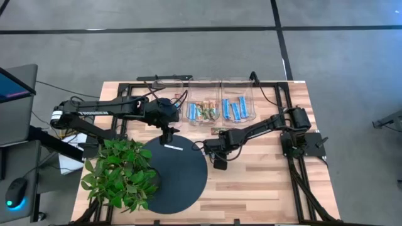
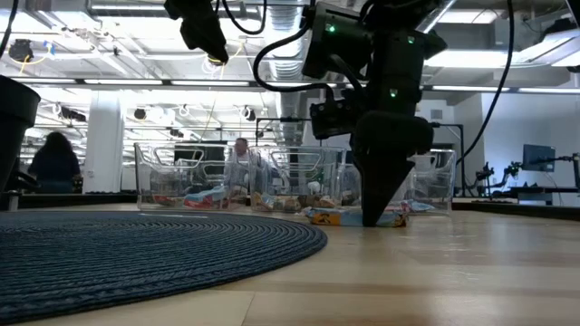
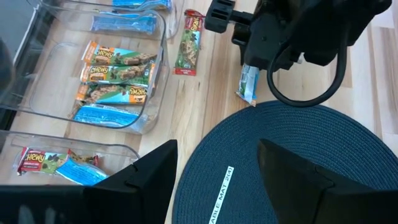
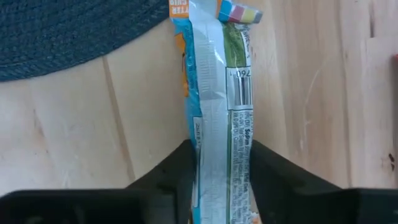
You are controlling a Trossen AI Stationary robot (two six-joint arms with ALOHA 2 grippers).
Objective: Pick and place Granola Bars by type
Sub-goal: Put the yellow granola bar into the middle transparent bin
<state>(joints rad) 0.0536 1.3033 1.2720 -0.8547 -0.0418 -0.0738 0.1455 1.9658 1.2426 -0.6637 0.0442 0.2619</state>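
Granola bars lie in three clear bins (image 1: 204, 94) at the table's far side: blue ones (image 1: 235, 108) in the right bin, orange-green ones (image 3: 115, 71) in the middle, a red one (image 3: 34, 160) in the left. A loose red-green bar (image 3: 189, 43) lies flat on the wood before the bins. My right gripper (image 4: 221, 158) points down at the table by the mat's right edge, shut on a silvery blue-green bar (image 4: 214, 81). My left gripper (image 3: 217, 149) hangs open above the dark round mat (image 1: 179, 179), touching nothing. My right gripper pinches the silvery blue-green bar between its two fingers (image 4: 177, 171), near one end (image 4: 217, 146), across its width. The fingers come from above, pointing down. The bar's seam side faces up; its other end (image 3: 247, 87) sticks out toward the mat, and it lies low on the wood.
A leafy potted plant (image 1: 119, 172) stands at the near left, overlapping the mat. A thin white strip (image 3: 221, 190) lies on the mat below my left gripper. Black frame rails (image 1: 286, 100) and cables run along the right side. Bare wood (image 1: 251, 182) lies at the near right.
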